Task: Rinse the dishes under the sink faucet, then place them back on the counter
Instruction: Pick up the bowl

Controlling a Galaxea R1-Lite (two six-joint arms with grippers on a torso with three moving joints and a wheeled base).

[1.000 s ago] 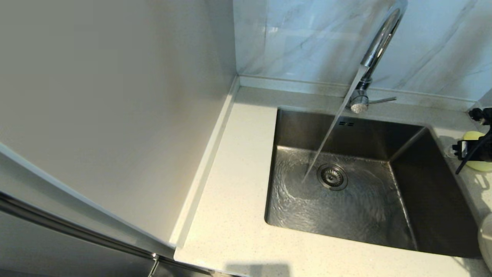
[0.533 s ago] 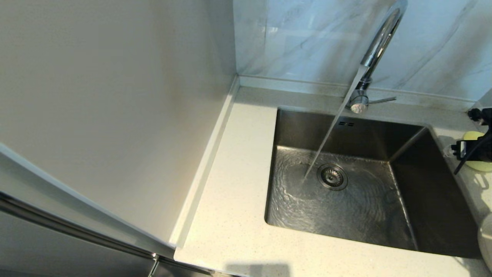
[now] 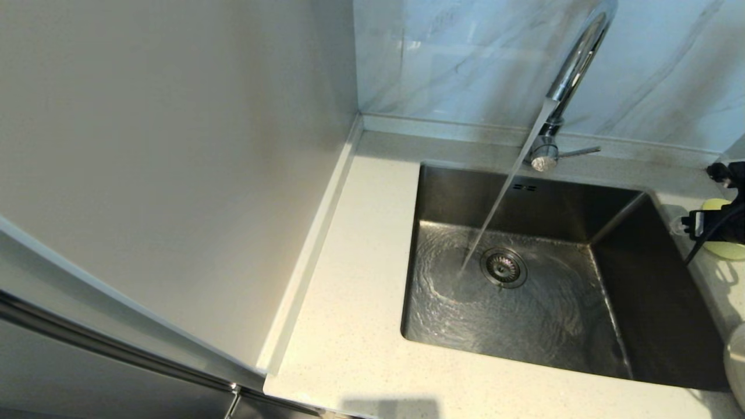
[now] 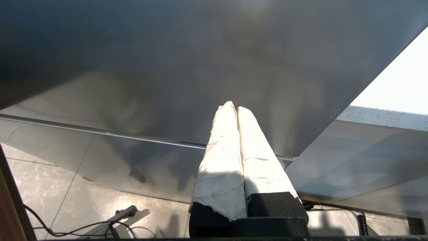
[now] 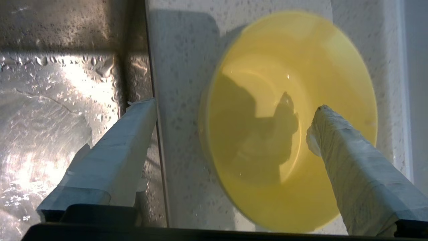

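Observation:
Water runs from the chrome faucet (image 3: 573,64) into the steel sink (image 3: 524,198), landing just left of the drain strainer (image 3: 503,267). The pale-yellow bowl (image 3: 724,249) (image 5: 287,127) sits upright on the speckled counter (image 3: 361,262) right of the sink. My right gripper (image 3: 707,224) (image 5: 234,106) hovers open above it, holding nothing. One finger is over the sink's edge and the other over the bowl's inside. A cream-white plate edge (image 3: 736,361) shows at the far right. The chopsticks are out of view. My left gripper (image 4: 233,106) is shut and empty, parked low beside a cabinet.
A tall pale panel (image 3: 174,145) walls off the counter on the left. Grey-veined tiles (image 3: 465,58) stand behind the faucet, whose lever (image 3: 579,152) points right. A raised rim runs along the counter's left and back edges.
My right gripper has drifted slightly toward the back wall above the bowl. The water keeps running and nothing else has moved.

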